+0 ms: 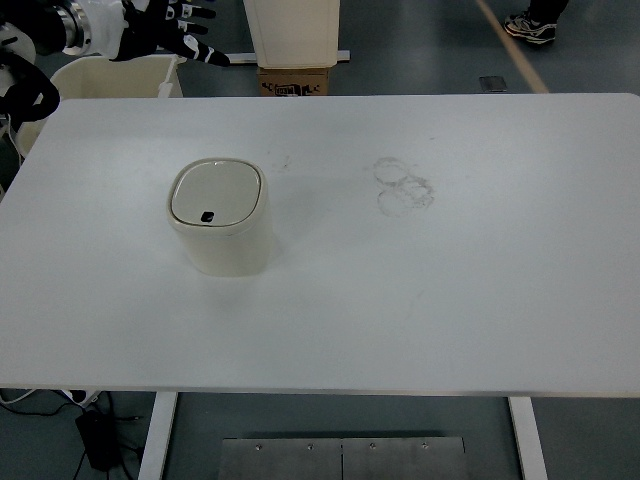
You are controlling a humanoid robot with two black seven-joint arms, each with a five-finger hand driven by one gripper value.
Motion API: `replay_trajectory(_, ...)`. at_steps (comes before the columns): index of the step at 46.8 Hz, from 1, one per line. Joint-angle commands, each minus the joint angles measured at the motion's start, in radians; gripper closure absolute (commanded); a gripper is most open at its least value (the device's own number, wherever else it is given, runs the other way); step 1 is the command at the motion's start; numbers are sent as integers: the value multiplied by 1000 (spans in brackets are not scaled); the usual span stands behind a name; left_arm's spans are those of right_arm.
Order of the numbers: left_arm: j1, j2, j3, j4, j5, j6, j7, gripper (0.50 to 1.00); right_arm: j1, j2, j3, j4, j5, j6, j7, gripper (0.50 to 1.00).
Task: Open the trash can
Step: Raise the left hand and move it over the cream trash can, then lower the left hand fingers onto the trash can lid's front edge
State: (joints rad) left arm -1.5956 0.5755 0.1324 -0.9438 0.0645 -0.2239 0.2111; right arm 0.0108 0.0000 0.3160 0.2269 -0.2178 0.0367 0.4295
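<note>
The small cream-white plastic trash can with rounded corners [221, 221] stood upright on the white rectangular desk [420, 300], in its left half. Lid closed, sitting flat inside the rim. A small dark button [207, 216] showed on the lid's near edge.

Right of the trash can, well apart from it, faint grey ring-shaped marks [402, 186] lay on the desk surface. Nothing touched the trash can.

Left hand [168, 30], black with white finger segments, was beyond the trash can and past the desk's far edge, at the upper left. Its fingers were spread and extended and held nothing. It was well apart from the trash can, hovering above a cream-coloured open bin [110, 78] that stood on the floor behind the desk.

Further beyond the trash can, a brown cardboard box [295, 80] sat on the floor with a white panel [290, 30] standing over it. Far to the right of the trash can, at the top edge, a person's dark shoe [530, 28] showed on the grey floor.
</note>
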Motion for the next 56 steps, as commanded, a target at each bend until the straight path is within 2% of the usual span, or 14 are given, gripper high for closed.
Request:
replay_trajectory(1, -33, 0, 61, -50, 0, -3, 1, 500, 0, 0, 0, 0, 0, 0, 0, 509)
replay_trajectory(15, -197, -9, 275, -230, 24, -48, 2, 500, 1, 0, 0, 0, 0, 0, 0, 509)
replay_trajectory(23, -297, -12, 338, -296, 54, -126, 28, 500, 3, 0, 0, -1, 0, 0, 0, 509)
replay_trajectory(43, -466, -28, 481, -487, 69, -147, 37, 500, 6, 0, -1, -1, 0, 0, 0, 507)
replay_trajectory(56, -552, -19, 585, -513, 71, -184, 42, 500, 9, 0, -1, -3, -2, -1, 0, 509)
